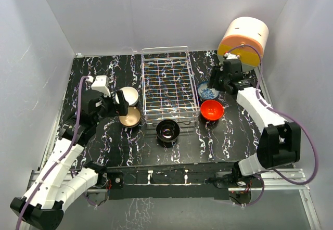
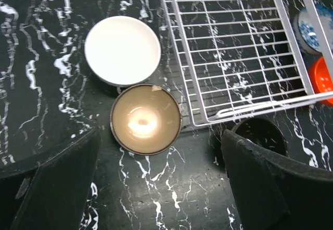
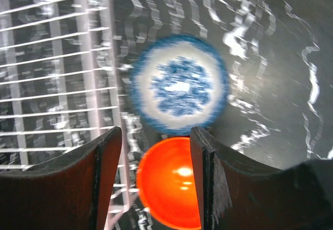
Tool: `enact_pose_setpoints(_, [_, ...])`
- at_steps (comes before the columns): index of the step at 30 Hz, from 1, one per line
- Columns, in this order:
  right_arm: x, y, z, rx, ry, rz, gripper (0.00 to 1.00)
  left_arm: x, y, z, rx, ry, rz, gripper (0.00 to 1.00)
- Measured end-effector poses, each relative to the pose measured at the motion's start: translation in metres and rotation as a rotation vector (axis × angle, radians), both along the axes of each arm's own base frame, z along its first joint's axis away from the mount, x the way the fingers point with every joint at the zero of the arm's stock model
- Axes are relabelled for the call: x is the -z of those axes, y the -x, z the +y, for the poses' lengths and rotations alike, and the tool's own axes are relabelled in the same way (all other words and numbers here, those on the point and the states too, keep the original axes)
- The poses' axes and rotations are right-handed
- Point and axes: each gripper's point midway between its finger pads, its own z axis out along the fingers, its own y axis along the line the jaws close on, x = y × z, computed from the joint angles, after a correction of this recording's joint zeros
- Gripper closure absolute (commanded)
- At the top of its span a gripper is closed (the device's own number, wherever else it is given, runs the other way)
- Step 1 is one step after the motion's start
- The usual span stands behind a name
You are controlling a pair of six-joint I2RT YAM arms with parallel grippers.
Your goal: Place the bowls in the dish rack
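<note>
The wire dish rack (image 1: 165, 84) stands mid-table with no bowl in it. A white bowl (image 1: 128, 96) and a tan bowl (image 1: 129, 117) sit at its left, a dark bowl (image 1: 168, 130) at its near end, a red-orange bowl (image 1: 212, 109) at its right. My left gripper (image 1: 120, 102) is open and empty, hovering over the table just near of the tan bowl (image 2: 145, 118), with the white bowl (image 2: 122, 50) beyond. My right gripper (image 1: 216, 79) is open and empty. In its blurred wrist view the red bowl (image 3: 174, 186) shows between the fingers (image 3: 106, 178), lower down.
A blue-and-white patterned bowl (image 1: 207, 90) sits between the rack and my right gripper, just behind the red bowl; it also shows in the right wrist view (image 3: 179, 84). A cream-and-orange cylindrical box (image 1: 243, 40) stands at the back right. White walls close in the table.
</note>
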Motion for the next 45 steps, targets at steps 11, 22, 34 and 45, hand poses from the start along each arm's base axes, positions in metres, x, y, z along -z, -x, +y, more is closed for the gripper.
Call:
enact_pose_setpoints(11, [-0.083,0.062,0.176,-0.48,-0.03,-0.191,0.39,-0.071,0.018,0.046,-0.213,0.027,-0.189,0.03])
enact_pose_setpoints(22, [-0.105,0.234,0.27,-0.894,-0.047,-0.216,0.4,-0.073,0.036,0.059,-0.263,0.044,-0.198,0.03])
enact_pose_setpoints(34, [0.023,0.274,0.266,-0.932,0.296,-0.048,0.39,-0.079,0.054,0.064,-0.282,0.111,-0.228,0.03])
enact_pose_setpoints(45, [0.049,0.252,0.274,-0.905,0.417,-0.101,0.42,-0.075,0.057,0.065,-0.284,0.109,-0.212,0.03])
